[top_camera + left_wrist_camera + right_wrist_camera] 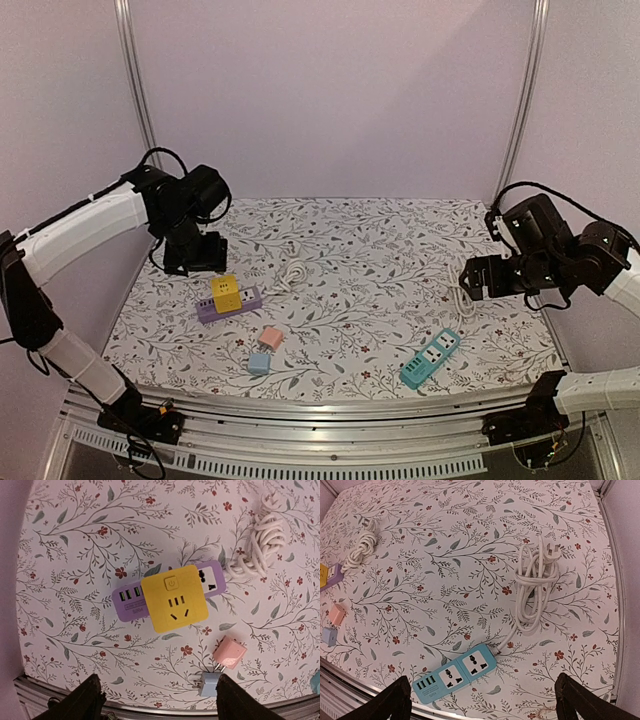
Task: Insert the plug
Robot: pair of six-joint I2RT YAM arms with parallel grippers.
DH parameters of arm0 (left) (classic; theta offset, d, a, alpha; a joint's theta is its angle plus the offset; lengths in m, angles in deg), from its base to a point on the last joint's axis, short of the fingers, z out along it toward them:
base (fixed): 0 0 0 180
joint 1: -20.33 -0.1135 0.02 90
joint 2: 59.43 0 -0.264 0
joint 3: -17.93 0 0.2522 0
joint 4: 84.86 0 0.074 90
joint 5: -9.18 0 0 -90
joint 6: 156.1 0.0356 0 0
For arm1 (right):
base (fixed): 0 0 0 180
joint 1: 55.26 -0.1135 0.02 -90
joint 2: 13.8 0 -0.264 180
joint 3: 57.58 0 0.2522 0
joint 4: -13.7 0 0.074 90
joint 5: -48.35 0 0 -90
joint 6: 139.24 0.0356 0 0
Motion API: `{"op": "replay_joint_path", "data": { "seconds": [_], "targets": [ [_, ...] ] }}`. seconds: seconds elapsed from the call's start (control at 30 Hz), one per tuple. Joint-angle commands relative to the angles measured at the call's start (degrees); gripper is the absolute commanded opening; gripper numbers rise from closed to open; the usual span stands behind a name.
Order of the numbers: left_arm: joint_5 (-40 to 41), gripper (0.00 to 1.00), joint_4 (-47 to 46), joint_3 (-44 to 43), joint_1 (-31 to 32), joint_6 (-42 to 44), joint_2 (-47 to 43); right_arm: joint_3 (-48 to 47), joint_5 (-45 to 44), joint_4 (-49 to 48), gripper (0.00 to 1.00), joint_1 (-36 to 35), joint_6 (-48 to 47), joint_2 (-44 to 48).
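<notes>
Left gripper (161, 704): fingers spread wide with nothing between them, hanging above the purple power strip (129, 600) on the left side of the table (340, 330). Right gripper (487, 706): also wide open and empty (only two dark fingertips show at the frame bottom), raised over the right side.

Counts: 2 power strips, 3 cube plugs, 2 cord bundles.

Yellow cube plug (174, 597): seated on top of the purple power strip and covering its middle. Its top face shows a power button and one socket. The strip's USB ports show left of it and one free socket shows right of it.

Pink plug (229, 652) and blue plug (209, 684): loose on the table, just near of the purple power strip and a little right. They lie close together, pink farther and blue nearer. Metal prongs are visible between them, cannot tell whose.

White cord bundle (262, 535): coiled at the right end of the purple power strip.

Teal power strip (455, 674): near right, two sockets plus USB ports, all free. Second white cord bundle (535, 580) lies just far of it, with its cable running into the strip.
</notes>
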Motion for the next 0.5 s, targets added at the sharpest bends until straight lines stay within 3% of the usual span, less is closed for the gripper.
{"op": "replay_joint_path", "data": {
  "seconds": [0.0, 0.23, 0.47],
  "targets": [
    [0.71, 0.79, 0.47, 0.57, 5.86, 1.26, -1.86, 1.35, 1.25, -3.44, 0.99, -0.13, -1.74, -0.71],
    [-2.22, 0.79, -5.77, 2.85, 14.99, 2.28, -2.86, 1.16, 3.10, -4.88, 0.99, -0.15, -4.10, -2.79],
    [-5.03, 0.78, -11.16, 7.64, 20.32, 3.28, 1.56, 0.36, 4.15, -3.13, 0.99, -0.20, -5.70, -3.08]
  ]
}}
